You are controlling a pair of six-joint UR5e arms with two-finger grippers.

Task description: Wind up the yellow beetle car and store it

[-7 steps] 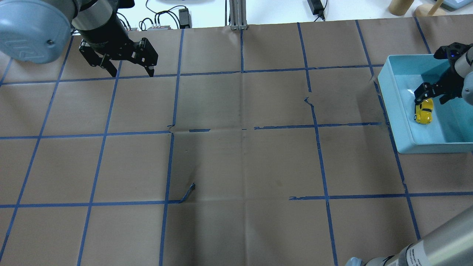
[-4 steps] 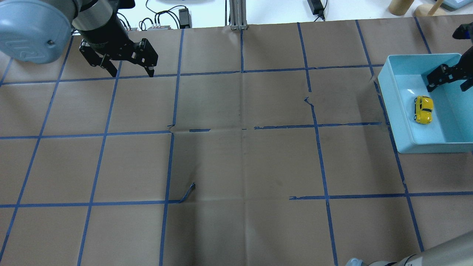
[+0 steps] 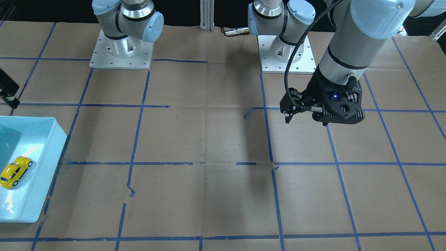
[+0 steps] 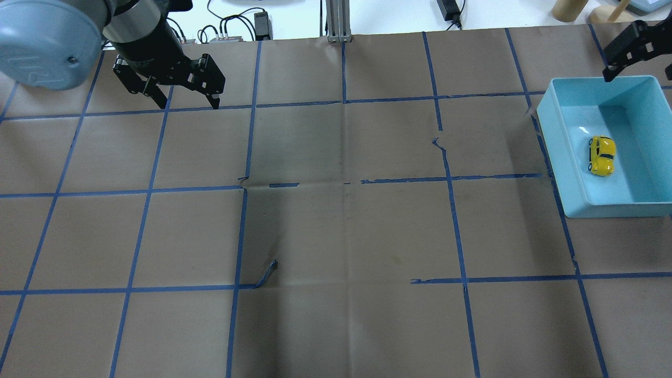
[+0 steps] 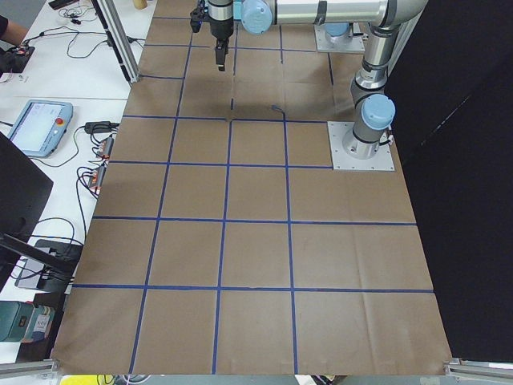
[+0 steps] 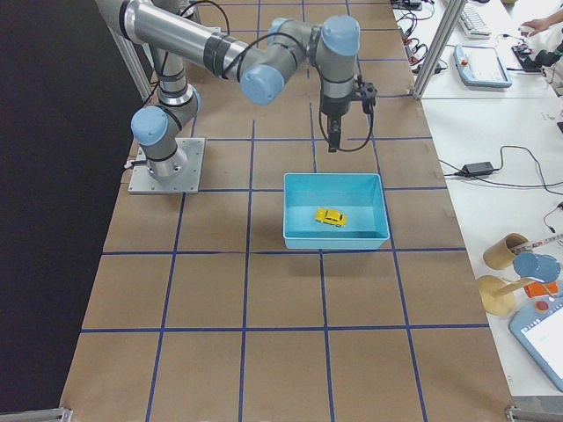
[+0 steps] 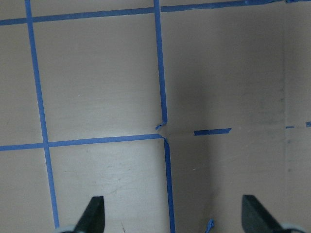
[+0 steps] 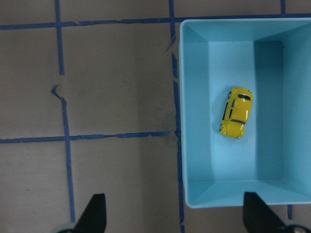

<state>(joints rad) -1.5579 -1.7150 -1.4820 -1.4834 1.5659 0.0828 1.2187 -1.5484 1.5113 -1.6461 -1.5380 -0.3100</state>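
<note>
The yellow beetle car (image 4: 601, 156) (image 8: 235, 112) (image 3: 15, 172) (image 6: 331, 217) rests on its wheels on the floor of a light blue bin (image 4: 556, 157) (image 8: 181, 145) at the table's right end. Nothing touches it. My right gripper (image 8: 175, 221) hangs open and empty, high over the bin's far side. One of its fingers (image 4: 610, 68) shows just beyond the back rim. My left gripper (image 4: 186, 105) (image 7: 174, 221) is open and empty too, raised above the brown paper at the far left.
Brown paper with blue tape grid lines covers the table (image 4: 341, 220). A loose curl of tape (image 4: 268, 273) sticks up near the middle. Cables and power bricks (image 4: 262, 23), a metal post (image 4: 338, 21) and wooden pieces (image 4: 569, 8) lie past the far edge.
My right gripper, which was down at the car a second ago, has lifted off it and drawn back over the bin's far rim. The car stays in the bin. The left arm is still.
</note>
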